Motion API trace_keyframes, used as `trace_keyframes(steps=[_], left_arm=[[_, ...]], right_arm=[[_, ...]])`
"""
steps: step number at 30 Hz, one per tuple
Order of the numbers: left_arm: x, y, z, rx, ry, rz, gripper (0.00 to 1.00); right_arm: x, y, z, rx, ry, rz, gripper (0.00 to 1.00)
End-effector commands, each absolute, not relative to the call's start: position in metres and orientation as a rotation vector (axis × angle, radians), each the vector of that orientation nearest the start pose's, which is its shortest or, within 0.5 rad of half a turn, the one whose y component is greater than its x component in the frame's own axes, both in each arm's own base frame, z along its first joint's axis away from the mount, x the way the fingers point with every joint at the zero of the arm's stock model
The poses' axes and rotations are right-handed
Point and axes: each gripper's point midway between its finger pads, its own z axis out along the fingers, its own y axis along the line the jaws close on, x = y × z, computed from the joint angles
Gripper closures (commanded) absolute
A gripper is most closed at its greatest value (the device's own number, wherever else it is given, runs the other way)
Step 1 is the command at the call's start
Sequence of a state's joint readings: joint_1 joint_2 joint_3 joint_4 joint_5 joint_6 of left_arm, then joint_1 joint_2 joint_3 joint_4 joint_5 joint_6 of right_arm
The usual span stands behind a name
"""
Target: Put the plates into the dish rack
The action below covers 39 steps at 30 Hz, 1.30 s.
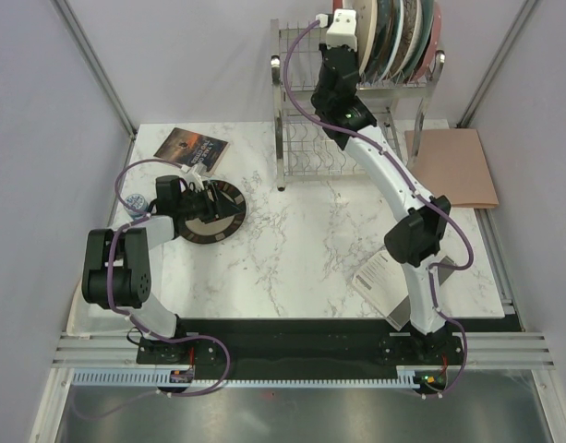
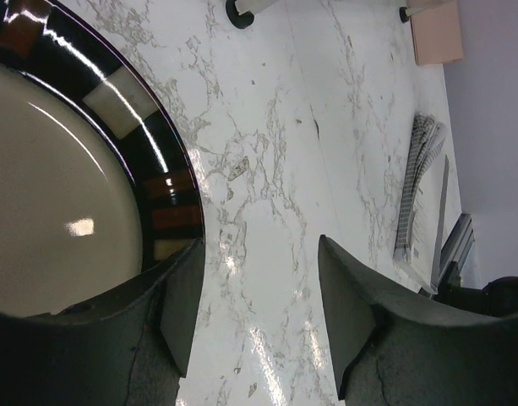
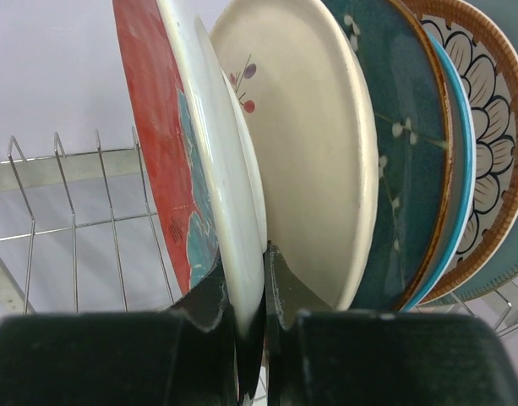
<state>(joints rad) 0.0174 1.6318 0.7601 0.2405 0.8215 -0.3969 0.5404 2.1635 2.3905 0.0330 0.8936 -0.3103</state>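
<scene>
My right gripper pinches the red plate among others in the dish rack; my left gripper, spread, waits beside the brown plate left on the surface.

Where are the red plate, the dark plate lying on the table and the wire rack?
red plate [image 3: 157, 127], right wrist view, on its red face.
dark plate [image 2: 56, 211], left wrist view, on its pale middle.
wire rack [image 1: 306, 157], top external view, on its lower tier's wires.
</scene>
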Motion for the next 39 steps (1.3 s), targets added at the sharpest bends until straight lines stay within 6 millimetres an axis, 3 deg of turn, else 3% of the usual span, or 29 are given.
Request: trace_keyframes(steps=[1,5,8,12,13,15,16,19,22,24,25,27,28,29,30,31,32,33,36,38,39], left_arm=[[0.372,-0.137,0.113,0.074,2.116,-1.127,0.37],[0.371,-0.136,0.114,0.075,2.117,-1.124,0.37],[0.372,-0.137,0.117,0.074,2.117,-1.127,0.37],[0.372,-0.135,0.120,0.080,2.112,-1.113,0.37],[0.372,-0.135,0.123,0.091,2.103,-1.105,0.37],[0.372,-0.133,0.125,0.099,2.105,-1.078,0.37],[0.374,-0.131,0.132,0.106,2.091,-1.057,0.37],[0.378,-0.121,0.146,0.124,2.072,-0.999,0.37],[0.380,-0.114,0.162,0.138,2.035,-0.949,0.37],[0.381,-0.105,0.169,0.102,2.039,-0.924,0.37],[0.382,-0.098,0.171,0.075,2.041,-0.908,0.37],[0.380,-0.086,0.172,0.004,2.063,-0.852,0.36],[0.378,-0.076,0.168,-0.044,2.088,-0.820,0.36],[0.374,-0.070,0.168,-0.072,2.093,-0.794,0.35],[0.374,-0.062,0.165,-0.113,2.103,-0.755,0.35],[0.370,-0.054,0.160,-0.153,2.120,-0.732,0.35],[0.365,-0.048,0.152,-0.194,2.138,-0.716,0.35],[0.363,-0.040,0.148,-0.245,2.151,-0.678,0.35],[0.355,-0.014,0.132,-0.411,2.187,-0.628,0.34],[0.353,0.004,0.125,-0.468,2.194,-0.584,0.34],[0.354,0.008,0.123,-0.477,2.198,-0.570,0.34]], right_arm=[[0.544,0.153,0.525,0.372,1.189,-0.266,1.00],[0.548,0.154,0.520,0.356,1.195,-0.268,1.00],[0.555,0.158,0.517,0.311,1.200,-0.278,0.63],[0.550,0.160,0.520,0.274,1.199,-0.279,0.55],[0.542,0.157,0.531,0.275,1.184,-0.274,0.55],[0.536,0.161,0.531,0.252,1.192,-0.278,0.53],[0.524,0.159,0.543,0.238,1.185,-0.283,0.51],[0.496,0.162,0.553,0.183,1.238,-0.280,0.49],[0.466,0.159,0.549,0.131,1.292,-0.317,0.45],[0.456,0.154,0.526,0.115,1.370,-0.368,0.45],[0.441,0.144,0.533,0.142,1.370,-0.359,0.45],[0.435,0.143,0.494,0.078,1.491,-0.401,0.45],[0.424,0.136,0.491,0.069,1.512,-0.383,0.44],[0.417,0.137,0.467,0.026,1.594,-0.373,0.43],[0.417,0.157,0.434,-0.125,1.669,-0.296,0.41],[0.404,0.164,0.426,-0.205,1.700,-0.221,0.34],[0.393,0.178,0.401,-0.333,1.772,-0.141,0.32],[0.378,0.210,0.375,-0.509,1.812,0.044,0.31],[0.344,0.262,0.337,-0.777,1.860,0.372,0.27],[0.342,0.275,0.323,-0.809,1.884,0.441,0.26],[0.344,0.283,0.305,-0.801,1.940,0.479,0.26]])
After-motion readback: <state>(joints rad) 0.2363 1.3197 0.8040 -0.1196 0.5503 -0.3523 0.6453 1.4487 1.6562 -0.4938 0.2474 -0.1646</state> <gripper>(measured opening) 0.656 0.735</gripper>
